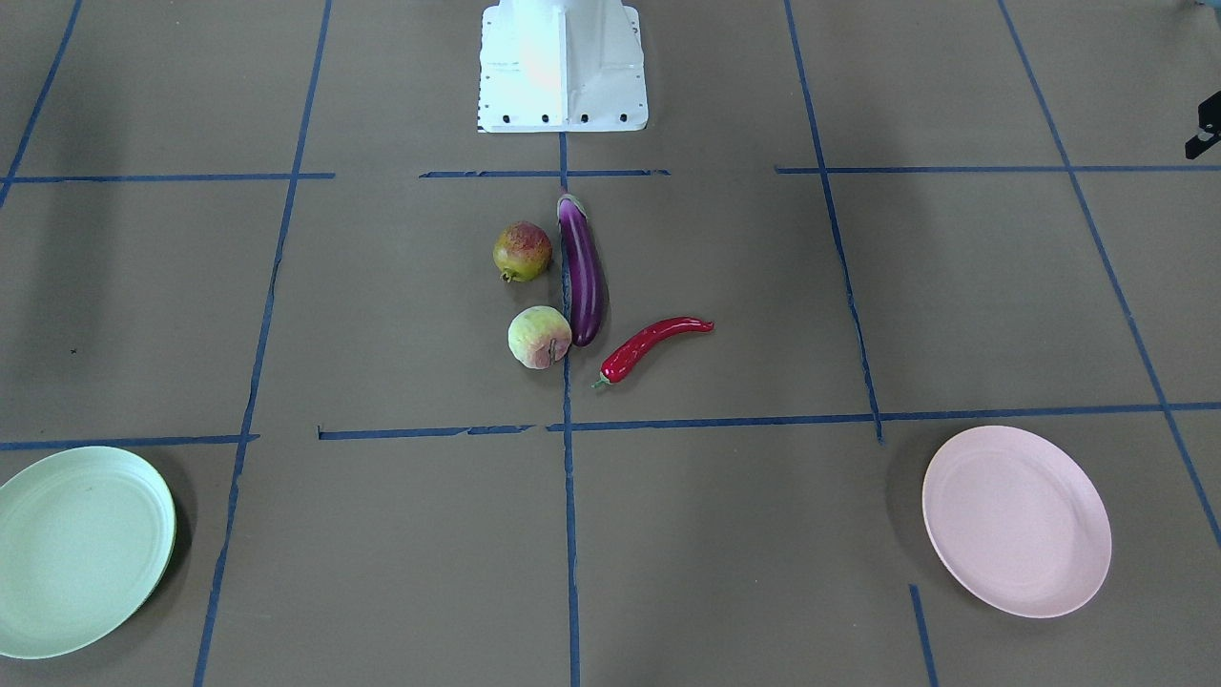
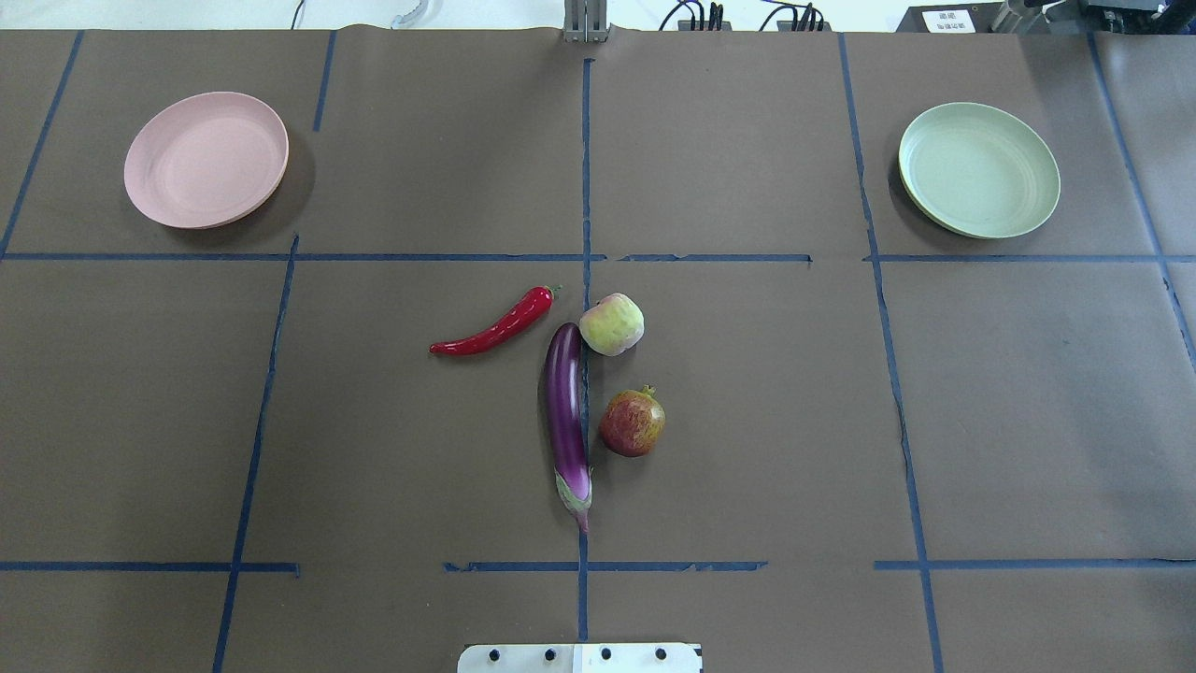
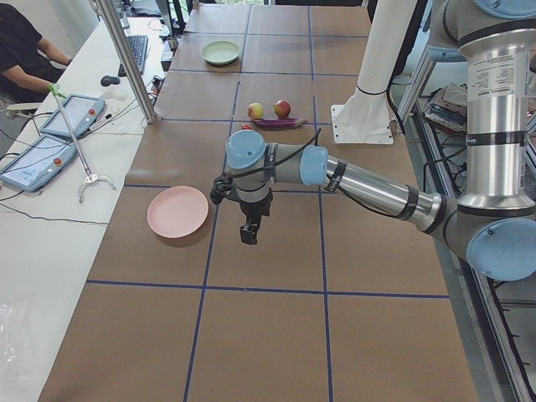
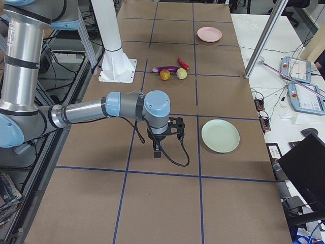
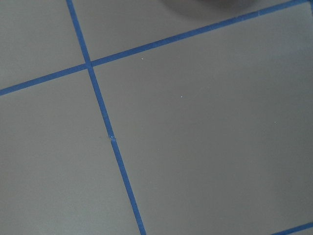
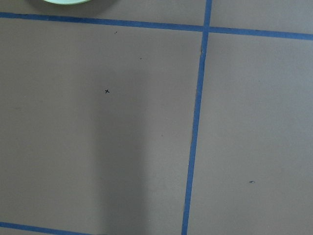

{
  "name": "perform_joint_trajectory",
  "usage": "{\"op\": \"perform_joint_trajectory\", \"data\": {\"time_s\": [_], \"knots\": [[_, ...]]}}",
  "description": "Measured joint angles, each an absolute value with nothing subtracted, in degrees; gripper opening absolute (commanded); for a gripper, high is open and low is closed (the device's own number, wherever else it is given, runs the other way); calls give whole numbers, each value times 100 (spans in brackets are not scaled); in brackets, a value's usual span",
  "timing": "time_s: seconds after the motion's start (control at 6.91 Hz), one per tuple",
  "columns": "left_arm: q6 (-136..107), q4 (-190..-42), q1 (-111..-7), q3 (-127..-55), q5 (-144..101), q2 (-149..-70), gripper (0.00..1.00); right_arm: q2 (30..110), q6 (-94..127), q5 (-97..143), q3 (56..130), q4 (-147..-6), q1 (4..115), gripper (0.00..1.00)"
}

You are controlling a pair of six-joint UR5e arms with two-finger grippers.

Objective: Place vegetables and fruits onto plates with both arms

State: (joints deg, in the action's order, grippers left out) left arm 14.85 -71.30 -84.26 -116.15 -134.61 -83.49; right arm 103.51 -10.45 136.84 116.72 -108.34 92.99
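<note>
The purple eggplant (image 1: 583,272) (image 2: 566,411), red chili pepper (image 1: 653,345) (image 2: 495,329), peach (image 1: 539,336) (image 2: 612,323) and red mottled fruit (image 1: 522,251) (image 2: 633,422) lie close together at the table's middle. The pink plate (image 1: 1016,520) (image 2: 206,159) and the mint green plate (image 1: 81,549) (image 2: 978,168) sit empty at the far corners. My left gripper (image 3: 249,233) hangs above the table beside the pink plate (image 3: 177,211). My right gripper (image 4: 158,151) hangs above the table beside the green plate (image 4: 220,135). I cannot tell whether either is open or shut.
The white base block (image 1: 563,67) stands at the near middle edge. Blue tape lines (image 2: 585,187) grid the brown table. A side table with tablets (image 3: 71,113), a metal post (image 3: 126,59) and a seated operator (image 3: 21,50) run along the far side.
</note>
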Motion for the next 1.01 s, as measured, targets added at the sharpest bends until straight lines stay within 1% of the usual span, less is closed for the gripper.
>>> {"op": "perform_joint_trajectory", "data": {"time_s": [1.01], "knots": [[1535, -7150, -8434, -11607, -13446, -8287, 100, 10402, -1054, 13691, 11425, -10513, 9287, 100]]}}
